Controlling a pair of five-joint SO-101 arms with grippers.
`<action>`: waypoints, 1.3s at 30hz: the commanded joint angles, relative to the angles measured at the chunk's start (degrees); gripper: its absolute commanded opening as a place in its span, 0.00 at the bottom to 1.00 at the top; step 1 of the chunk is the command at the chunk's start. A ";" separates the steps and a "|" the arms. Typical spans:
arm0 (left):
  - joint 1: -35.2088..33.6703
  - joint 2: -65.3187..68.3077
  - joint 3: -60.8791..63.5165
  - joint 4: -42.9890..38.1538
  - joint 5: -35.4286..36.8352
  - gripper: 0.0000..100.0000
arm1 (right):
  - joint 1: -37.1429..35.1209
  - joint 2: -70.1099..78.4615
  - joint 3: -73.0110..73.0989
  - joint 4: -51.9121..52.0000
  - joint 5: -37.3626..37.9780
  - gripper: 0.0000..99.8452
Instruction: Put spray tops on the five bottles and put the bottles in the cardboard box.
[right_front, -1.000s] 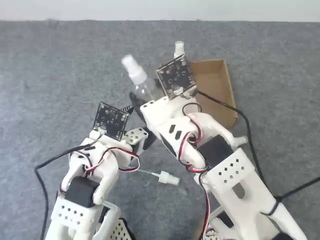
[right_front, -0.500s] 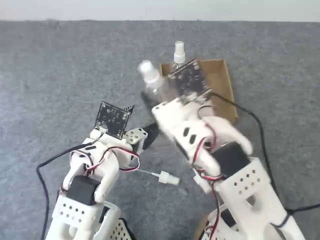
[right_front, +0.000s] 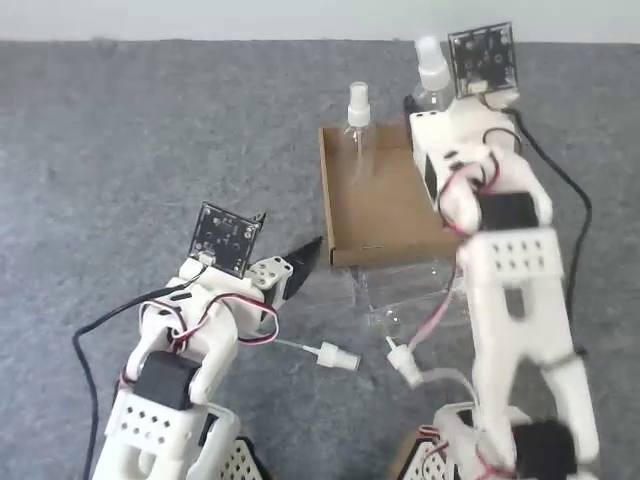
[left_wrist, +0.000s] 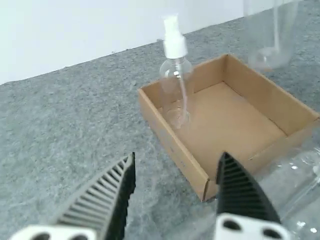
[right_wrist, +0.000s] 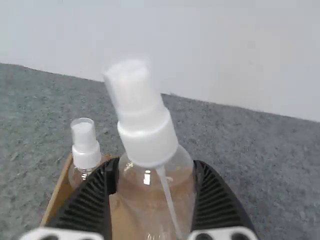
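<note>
My right gripper (right_wrist: 152, 177) is shut on a clear bottle (right_front: 432, 82) with a white spray top (right_wrist: 140, 115), held upright above the far right corner of the cardboard box (right_front: 385, 215). Another capped bottle (right_front: 358, 130) stands in the box's far left corner. My left gripper (left_wrist: 172, 192) is open and holds nothing, well above the carpet just left of the box's near corner. Clear uncapped bottles (right_front: 400, 290) lie in front of the box. A loose spray top (right_front: 335, 357) with its tube lies on the carpet between the arms.
A second loose spray top (right_front: 405, 360) lies by the right arm's base. Grey carpet (right_front: 150, 130) stretches open to the left and behind the box. A white wall runs along the far edge.
The right arm has swung the capped bottle from left of the box to above its far right corner. The left arm has stayed put.
</note>
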 joint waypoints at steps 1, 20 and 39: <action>-4.57 0.26 -0.40 -1.93 0.44 0.14 | 1.54 8.22 -3.78 -7.52 -3.43 0.01; -9.14 0.35 1.27 -6.68 0.70 0.01 | 1.63 31.43 -3.78 -34.24 -8.18 0.01; -9.23 0.35 1.27 -6.68 0.70 0.01 | 1.45 36.44 -3.78 -38.81 -8.35 0.01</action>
